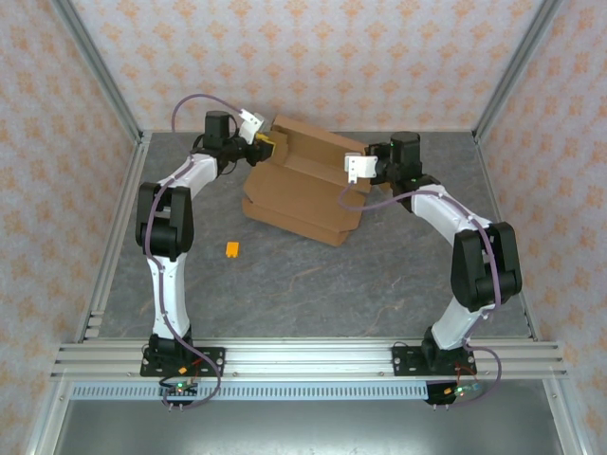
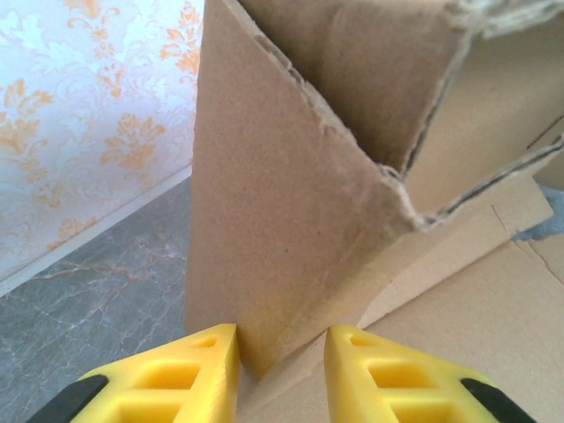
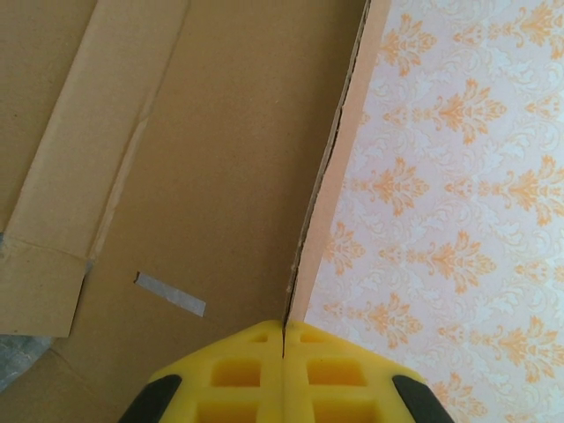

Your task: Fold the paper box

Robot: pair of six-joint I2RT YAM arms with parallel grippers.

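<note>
Orange piece point(image 1: 232, 249) on grey table point(image 1: 313, 284), apart from paper box point(image 1: 303, 185)

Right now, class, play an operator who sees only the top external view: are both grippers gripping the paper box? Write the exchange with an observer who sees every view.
Observer: The right wrist view shows the right gripper shut on an edge of the paper box.
Operator: And the left?
Observer: In the left wrist view the left gripper is open, straddling the lower corner of an upright flap.
Operator: Anything else?
Observer: A short slot is cut through the paper box near the right gripper.
</note>
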